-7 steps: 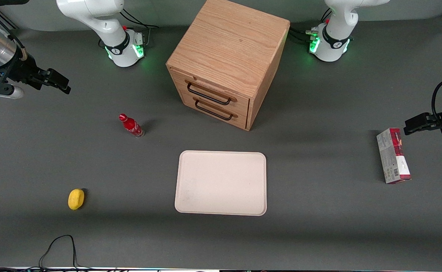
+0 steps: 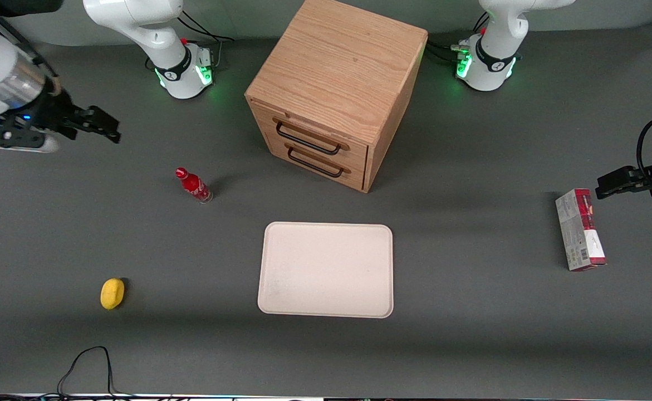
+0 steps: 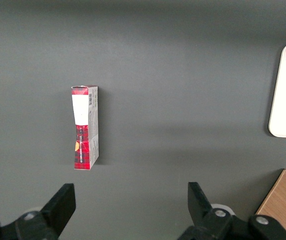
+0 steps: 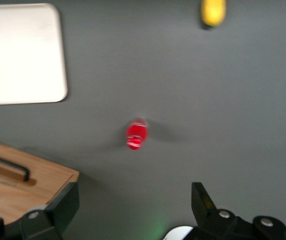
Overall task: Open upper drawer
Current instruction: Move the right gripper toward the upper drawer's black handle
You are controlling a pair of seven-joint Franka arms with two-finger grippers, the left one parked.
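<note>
The gripper [image 2: 102,123] has moved since half a second ago: it now hangs a little closer to the oak cabinet [image 2: 337,83] and slightly nearer the front camera, above the grey table [image 2: 470,345] at the working arm's end, and its two fingers [image 4: 63,205] stand wide apart with nothing between them. Nothing else has shifted. Nearest the front camera lies one yellow lemon [image 2: 112,293], well apart from the gripper and closer to the camera than it. One cream tray [image 2: 326,269] lies flat, nearer the camera than the cabinet and off toward the table's middle from the gripper. One red bottle [image 2: 193,185] stands upright on the table between the gripper and the cabinet, a little nearer the camera than either. The cabinet has two drawers with black bar handles; the upper drawer [image 2: 317,133] sits shut, flush with the front, directly above the lower drawer [image 2: 320,162], well apart from the gripper. One red and white carton [image 2: 579,229] lies flat toward the parked arm's end.
</note>
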